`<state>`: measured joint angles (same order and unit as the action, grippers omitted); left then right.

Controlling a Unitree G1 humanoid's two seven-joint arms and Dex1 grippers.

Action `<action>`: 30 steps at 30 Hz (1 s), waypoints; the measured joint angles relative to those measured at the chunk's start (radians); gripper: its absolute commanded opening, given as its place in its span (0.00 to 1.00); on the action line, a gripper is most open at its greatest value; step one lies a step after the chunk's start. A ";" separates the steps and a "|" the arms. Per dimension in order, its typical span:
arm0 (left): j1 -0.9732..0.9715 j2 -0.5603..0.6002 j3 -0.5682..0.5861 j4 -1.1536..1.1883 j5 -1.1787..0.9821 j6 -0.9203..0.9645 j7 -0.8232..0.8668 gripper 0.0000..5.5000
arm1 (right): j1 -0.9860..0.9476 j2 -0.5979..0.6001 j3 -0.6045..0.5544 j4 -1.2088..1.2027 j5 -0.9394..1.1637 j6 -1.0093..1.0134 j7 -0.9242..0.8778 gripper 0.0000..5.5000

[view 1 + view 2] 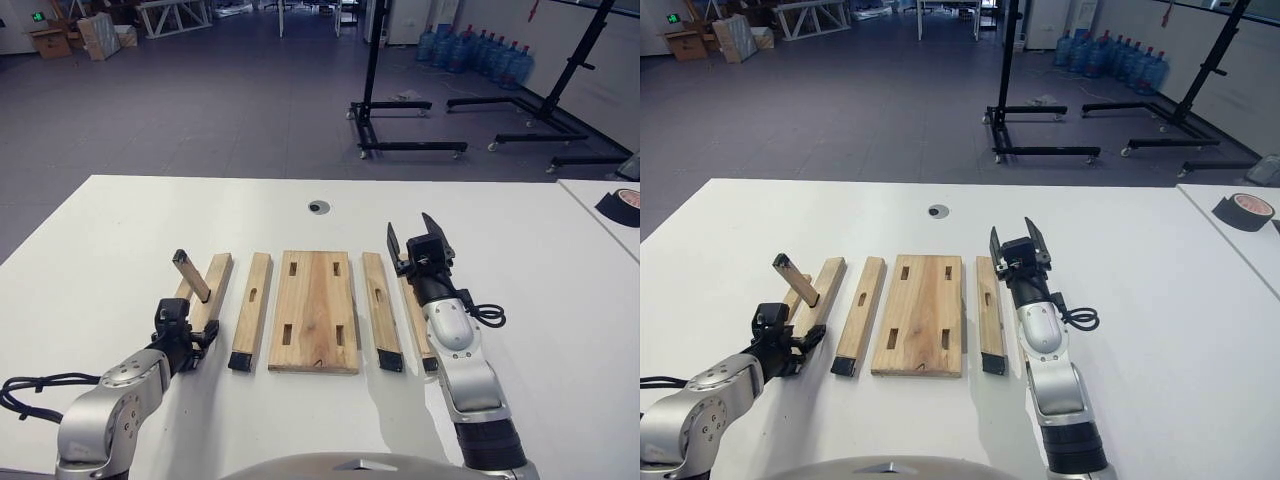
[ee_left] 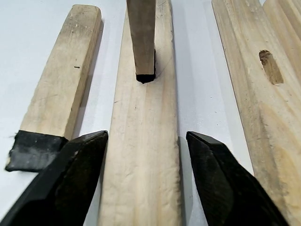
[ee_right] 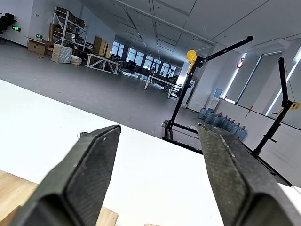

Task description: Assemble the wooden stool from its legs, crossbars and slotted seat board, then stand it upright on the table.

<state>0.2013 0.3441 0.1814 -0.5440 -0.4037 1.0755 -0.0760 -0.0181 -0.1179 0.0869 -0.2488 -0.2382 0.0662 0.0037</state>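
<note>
The slotted seat board (image 1: 312, 310) lies flat mid-table. Two wooden legs (image 1: 252, 310) (image 1: 380, 310) flank it, and another leg (image 1: 413, 318) lies partly under my right arm. At the far left lies a leg (image 1: 215, 285) with a short crossbar (image 1: 190, 275) standing tilted on it, lower end (image 2: 145, 75) touching the wood. A further piece with a black end (image 2: 59, 94) lies beside it. My left gripper (image 2: 143, 188) is open, its fingers astride the near end of that far-left leg. My right gripper (image 1: 415, 240) is open, raised off the table, holding nothing.
A cable hole (image 1: 318, 207) sits in the table beyond the board. A black cable loop (image 1: 490, 316) hangs beside my right arm. A tape roll (image 1: 622, 203) lies on the neighbouring table at right. Black wheeled stands (image 1: 410, 110) occupy the floor behind.
</note>
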 measured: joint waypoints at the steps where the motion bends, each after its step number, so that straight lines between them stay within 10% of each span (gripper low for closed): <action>1: -0.001 -0.001 0.000 -0.001 0.001 0.003 0.002 0.45 | 0.000 0.000 0.000 0.000 0.000 0.000 0.000 0.54; 17: -0.128 0.003 0.066 0.082 0.012 -0.286 -0.128 0.37 | -0.027 0.001 -0.018 0.002 0.041 -0.002 0.021 0.54; 30: -0.225 0.140 0.172 0.147 -0.714 -0.153 -0.826 0.37 | -0.067 0.066 -0.179 -0.205 1.467 0.519 0.373 0.54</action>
<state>-0.0236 0.4842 0.3536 -0.3971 -1.1182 0.9224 -0.9018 -0.0853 -0.0519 -0.0922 -0.4541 1.2287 0.5851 0.3768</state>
